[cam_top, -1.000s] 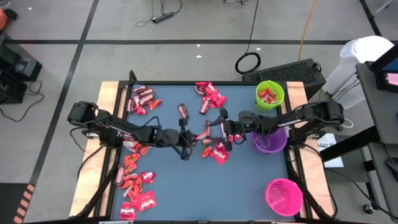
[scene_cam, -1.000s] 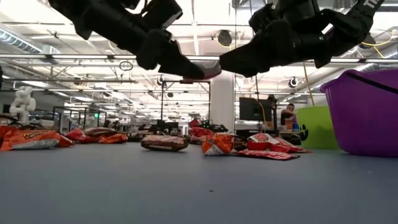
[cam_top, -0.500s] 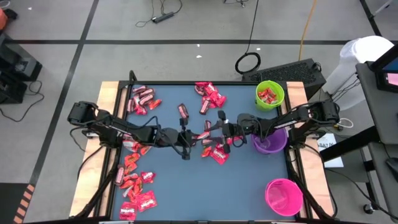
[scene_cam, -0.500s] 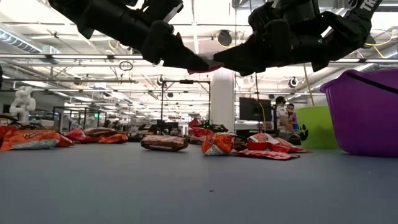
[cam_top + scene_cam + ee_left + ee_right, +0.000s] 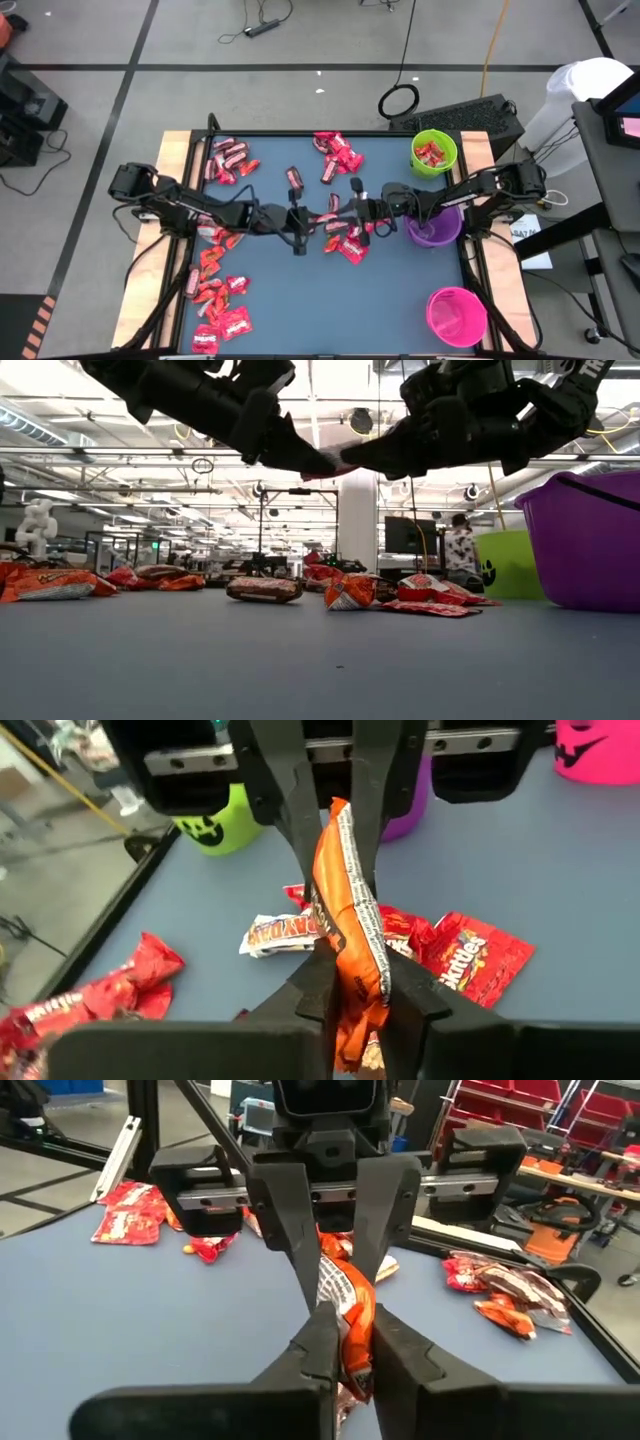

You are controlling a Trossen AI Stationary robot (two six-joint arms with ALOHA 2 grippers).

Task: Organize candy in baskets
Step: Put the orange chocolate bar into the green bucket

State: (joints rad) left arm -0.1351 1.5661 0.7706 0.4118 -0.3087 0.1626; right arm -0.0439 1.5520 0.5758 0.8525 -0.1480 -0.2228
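Note:
An orange candy packet [image 5: 350, 910] with a white seam hangs in the air over the table's middle, between my two grippers. My left gripper [image 5: 322, 214] comes from the table's left and is shut on one end. My right gripper [image 5: 350, 209] comes from the right and is shut on the other end. The lime green basket [image 5: 433, 151] at the far right holds some red candy. The purple basket [image 5: 433, 226] stands under my right arm. The pink basket [image 5: 456, 316] stands at the near right. My left gripper pinches the packet's end nearest it [image 5: 355, 988] between its two fingers, level, from the table's left. The packet stands on edge, clear of the table. My right gripper pinches the opposite end [image 5: 347, 1338] between its two fingers, level, from the table's right, fingertip to fingertip with the left gripper.
Red candy lies in heaps at the far left [image 5: 228, 160], the far middle [image 5: 336, 152], the near left [image 5: 215, 300] and just below the grippers [image 5: 350, 245]. A single dark packet [image 5: 294, 178] lies apart. Wooden rails [image 5: 170, 170] edge the blue table.
My right gripper has moved a little toward the table's left, onto the free end of the packet, and has shut on it. My left gripper has kept hold. The packet stays in the air between them.

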